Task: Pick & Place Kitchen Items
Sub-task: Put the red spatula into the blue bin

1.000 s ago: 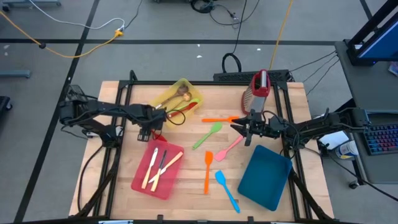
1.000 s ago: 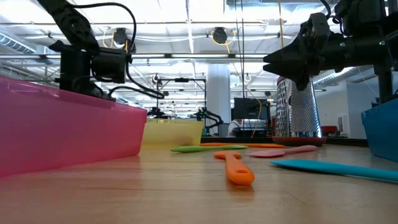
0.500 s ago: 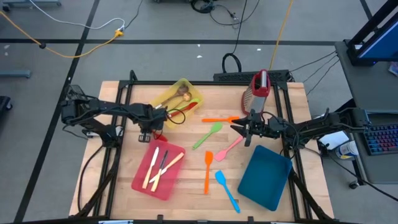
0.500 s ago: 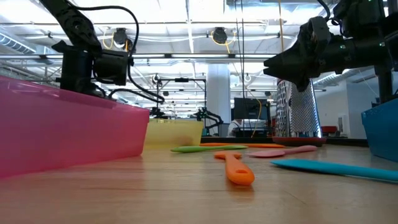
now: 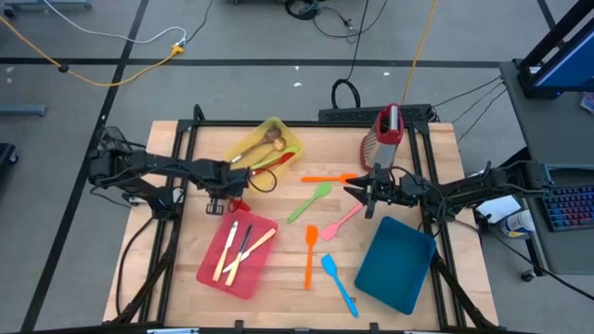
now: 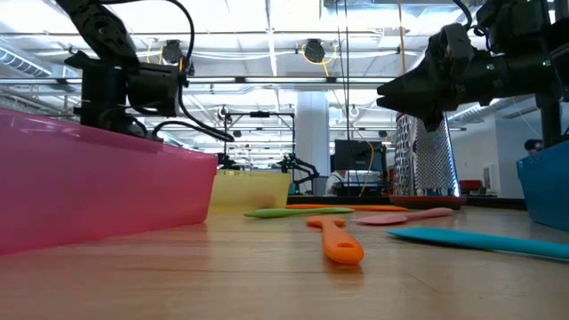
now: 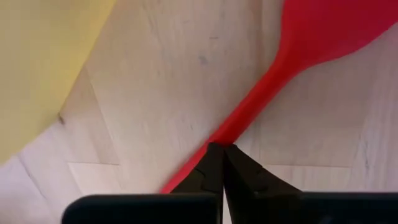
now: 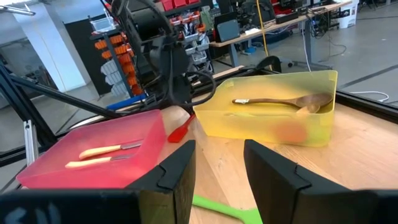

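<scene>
A red spatula (image 7: 323,31) lies on the wooden table between the yellow tray (image 5: 274,122) and the pink-red tray (image 5: 206,275). My left gripper (image 7: 222,148) points down at its handle and is shut; in the high view my left gripper (image 5: 227,198) hides most of the spatula. My right gripper (image 5: 357,192) hangs level above mid-table, open and empty, pointing toward the table's left. A green spatula (image 5: 311,201), two orange ones (image 5: 327,177) (image 5: 309,255), a pink spoon (image 5: 342,221) and a blue spatula (image 5: 339,283) lie flat on the table. My left gripper is shut on the red spatula's handle (image 7: 245,121), a little below the blade. The fingers come from above, pointing down, and the fingertips meet right over the thin handle. The spatula lies flat on the table, its blade toward the pink-red tray.
The pink-red tray holds pale-handled cutlery (image 5: 243,246); the yellow tray holds a wooden spoon (image 8: 280,101). An empty blue tray (image 5: 394,263) sits at the near right. A metal grater (image 5: 387,134) stands at the far right. Black cables loop beside the yellow tray.
</scene>
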`<action>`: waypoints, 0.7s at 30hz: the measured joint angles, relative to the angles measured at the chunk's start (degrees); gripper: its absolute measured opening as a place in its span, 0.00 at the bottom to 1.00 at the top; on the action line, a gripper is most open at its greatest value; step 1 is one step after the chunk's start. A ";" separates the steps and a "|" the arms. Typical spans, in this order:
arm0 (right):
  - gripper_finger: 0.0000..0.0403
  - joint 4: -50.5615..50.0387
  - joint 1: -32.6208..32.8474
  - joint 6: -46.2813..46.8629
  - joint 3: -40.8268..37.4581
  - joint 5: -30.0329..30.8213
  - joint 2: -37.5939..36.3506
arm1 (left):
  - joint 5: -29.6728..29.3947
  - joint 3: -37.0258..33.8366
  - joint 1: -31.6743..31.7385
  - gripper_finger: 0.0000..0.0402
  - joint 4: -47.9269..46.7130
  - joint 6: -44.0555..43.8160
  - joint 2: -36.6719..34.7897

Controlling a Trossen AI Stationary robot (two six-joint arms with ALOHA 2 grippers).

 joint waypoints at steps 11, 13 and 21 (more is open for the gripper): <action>0.33 0.09 0.00 0.04 0.00 0.00 0.00 | -3.16 0.00 -2.29 0.15 0.54 -1.72 -0.24; 0.33 0.12 0.00 0.04 0.00 0.00 0.00 | -1.82 0.02 -2.26 0.19 0.90 -0.79 -0.28; 0.33 0.12 0.00 0.04 0.00 -0.02 -0.01 | 1.28 0.15 -5.13 0.33 1.64 2.34 -0.34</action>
